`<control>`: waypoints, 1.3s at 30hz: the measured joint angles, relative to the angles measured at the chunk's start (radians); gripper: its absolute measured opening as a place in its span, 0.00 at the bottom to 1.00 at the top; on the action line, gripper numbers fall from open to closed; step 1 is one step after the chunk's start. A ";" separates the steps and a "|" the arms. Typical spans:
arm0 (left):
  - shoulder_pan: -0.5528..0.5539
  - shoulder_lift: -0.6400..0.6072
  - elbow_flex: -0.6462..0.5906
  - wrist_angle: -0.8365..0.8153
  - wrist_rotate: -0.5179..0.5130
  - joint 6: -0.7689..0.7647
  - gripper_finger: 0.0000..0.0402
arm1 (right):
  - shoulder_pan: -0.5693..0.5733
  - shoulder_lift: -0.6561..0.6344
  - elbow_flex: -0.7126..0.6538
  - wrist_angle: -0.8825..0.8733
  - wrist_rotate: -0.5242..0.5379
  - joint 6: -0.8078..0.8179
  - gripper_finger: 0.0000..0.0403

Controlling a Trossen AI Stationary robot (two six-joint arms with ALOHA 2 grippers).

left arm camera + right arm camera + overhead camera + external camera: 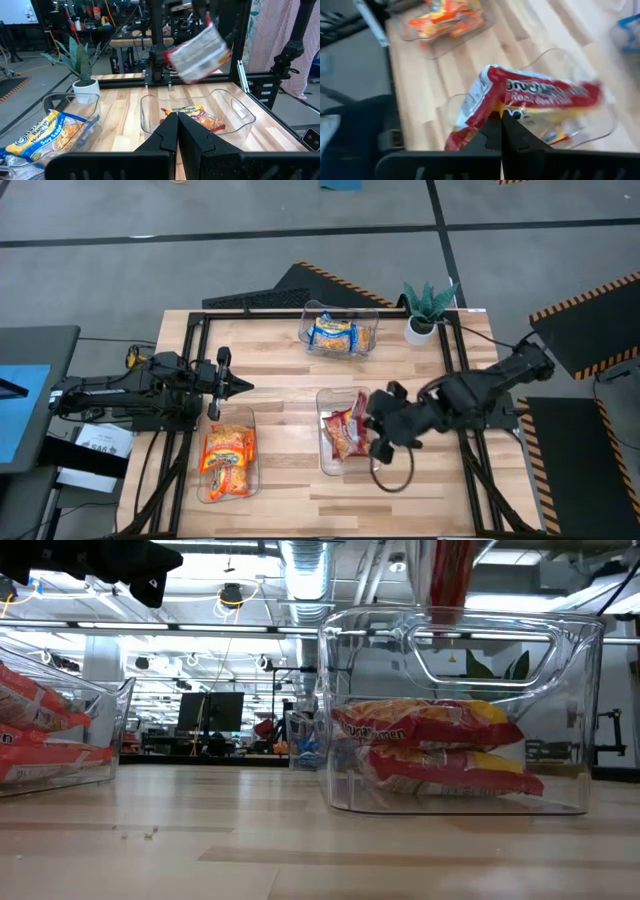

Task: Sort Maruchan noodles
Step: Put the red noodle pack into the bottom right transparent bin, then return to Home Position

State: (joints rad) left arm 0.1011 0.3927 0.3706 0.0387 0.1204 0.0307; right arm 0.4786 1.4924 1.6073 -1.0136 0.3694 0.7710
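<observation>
The right gripper (376,432) pinches a red noodle packet (530,102) by its edge above the middle bin (330,462), which holds more red packets (440,750), while the left gripper (240,386), fingers together, waits near the bench's left edge.

Motion blur smears the white back of the ramen packet (530,107) near the top centre; the blue ramen packet (37,137) is cut off at lower left.
</observation>
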 joint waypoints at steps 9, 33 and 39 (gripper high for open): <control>0.000 0.000 0.000 -0.007 0.000 0.004 0.00 | -0.131 0.080 -0.020 0.025 -0.120 -0.126 0.02; 0.001 0.000 0.000 -0.022 -0.035 0.008 0.00 | -0.182 0.157 -0.022 -0.147 -0.173 -0.069 0.35; 0.001 0.000 0.000 -0.022 -0.035 0.008 0.00 | -0.182 0.154 -0.022 -0.149 -0.172 -0.075 0.35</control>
State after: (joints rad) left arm 0.1017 0.3927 0.3706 0.0166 0.0853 0.0387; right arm 0.2962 1.6463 1.5856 -1.1627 0.1974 0.6955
